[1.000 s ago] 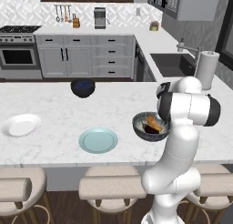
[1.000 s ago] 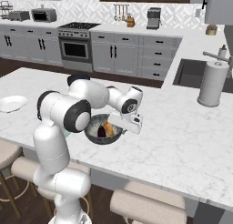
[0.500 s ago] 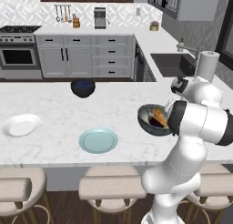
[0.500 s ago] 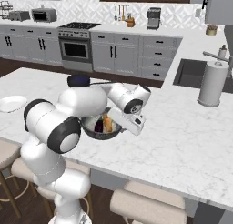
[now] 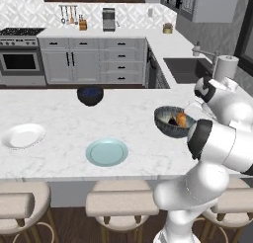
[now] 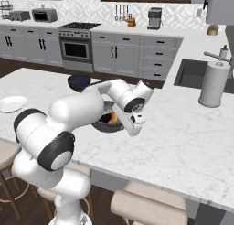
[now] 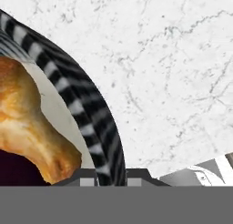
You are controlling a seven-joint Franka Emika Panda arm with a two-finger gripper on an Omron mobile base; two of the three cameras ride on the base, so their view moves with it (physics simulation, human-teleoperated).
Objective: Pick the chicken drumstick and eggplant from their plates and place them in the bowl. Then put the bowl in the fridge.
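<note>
**Claw carrying the loaded bowl, fridge leg pending**

Claw (image 7: 112, 175) is pinching the rim of the bowl (image 5: 170, 122) between its jaws, and we are holding that bowl tilted and, as far as we can judge, lifted just off the counter (image 5: 59, 113) near its middle.

Working down from the largest piece: we are not seeing the fridge from where the base is standing, so we are judging the whole second half of the task, carrying the bowl there and setting it inside, as yet to do.

On the counter, the white plate (image 5: 22, 136) and the teal plate (image 5: 106, 152) are both lying bare, well apart from the bowl, so we are counting both picks as finished.

Inside the bowl, the chicken drumstick (image 7: 27, 127) is resting against the wall near the clamped rim, and the eggplant (image 5: 172, 121) is showing as a dark patch just beside it.
</note>
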